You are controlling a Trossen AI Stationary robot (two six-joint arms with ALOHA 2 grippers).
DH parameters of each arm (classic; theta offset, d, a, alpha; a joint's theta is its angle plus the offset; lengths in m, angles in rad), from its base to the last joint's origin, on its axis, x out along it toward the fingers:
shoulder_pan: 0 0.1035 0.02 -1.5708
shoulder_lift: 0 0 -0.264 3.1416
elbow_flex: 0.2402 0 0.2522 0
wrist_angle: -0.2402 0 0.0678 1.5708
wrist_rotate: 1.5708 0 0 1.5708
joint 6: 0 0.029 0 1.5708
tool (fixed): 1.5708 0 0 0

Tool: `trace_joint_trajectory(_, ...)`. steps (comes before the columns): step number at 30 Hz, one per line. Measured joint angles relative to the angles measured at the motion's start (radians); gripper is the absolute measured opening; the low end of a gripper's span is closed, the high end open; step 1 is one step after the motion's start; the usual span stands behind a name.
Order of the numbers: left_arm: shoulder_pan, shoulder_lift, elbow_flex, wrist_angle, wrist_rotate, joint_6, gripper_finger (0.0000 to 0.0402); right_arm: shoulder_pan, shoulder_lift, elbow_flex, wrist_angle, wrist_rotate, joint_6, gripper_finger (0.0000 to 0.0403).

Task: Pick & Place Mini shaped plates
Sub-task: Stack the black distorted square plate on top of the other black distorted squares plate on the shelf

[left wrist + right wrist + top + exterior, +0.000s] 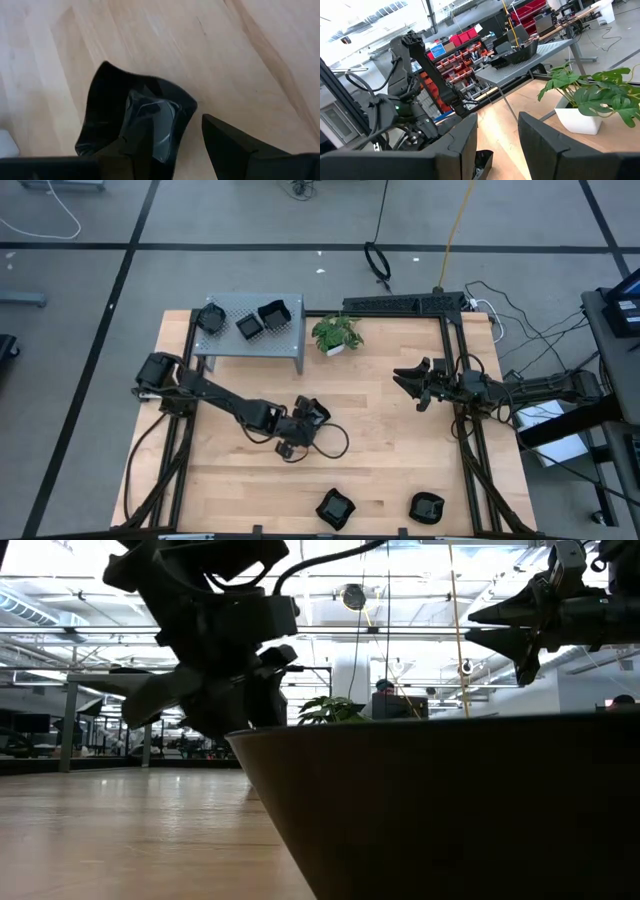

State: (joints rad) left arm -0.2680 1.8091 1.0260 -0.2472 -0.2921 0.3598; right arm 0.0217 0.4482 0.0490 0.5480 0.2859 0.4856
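Note:
The mini shaped plates are small glossy black dishes. One plate point(135, 117) lies on the wooden table near its middle, under my left gripper point(312, 416). That gripper is open and slants down: one finger point(137, 150) hangs over the dish's hollow, and the other finger point(235, 147) stands outside its rim. Three plates point(248, 320) rest on a grey perforated stand at the far left. Two more plates point(336, 507) point(426, 506) lie by the near edge. My right gripper point(497, 135) waits open at the right, above the table. My left gripper straddles the rim point(192, 107) of the plate on the table, one finger over the inside and one outside with bare wood between it and the rim. Whether either finger touches the dish I cannot tell.
A small green potted plant point(337, 333) stands beside the grey stand point(290, 345) at the far middle. A black frame point(460, 370) runs along the table's right and far edges. One dark plate point(440, 810) fills the foreground of the low view.

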Motion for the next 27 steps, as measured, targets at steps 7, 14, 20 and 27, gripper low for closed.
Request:
trace_joint_trajectory(7,0.033,0.05,0.0,0.017,-0.033,-0.026,0.0172,0.0,0.0,0.0,-0.004,0.0,0.0,0.013)
trace_joint_trajectory(14,0.045,0.056,0.0,0.017,-0.029,-0.051,0.0128,0.0,0.001,0.0,-0.006,0.0,0.0,0.013)
trace_joint_trajectory(20,0.045,0.056,0.0,0.018,0.011,-0.056,0.0016,0.0,0.001,0.0,-0.006,0.0,0.0,0.013)
trace_joint_trajectory(27,0.049,0.023,0.109,0.014,0.032,-0.014,0.0005,0.0,0.002,0.0,-0.006,0.0,0.0,0.013)
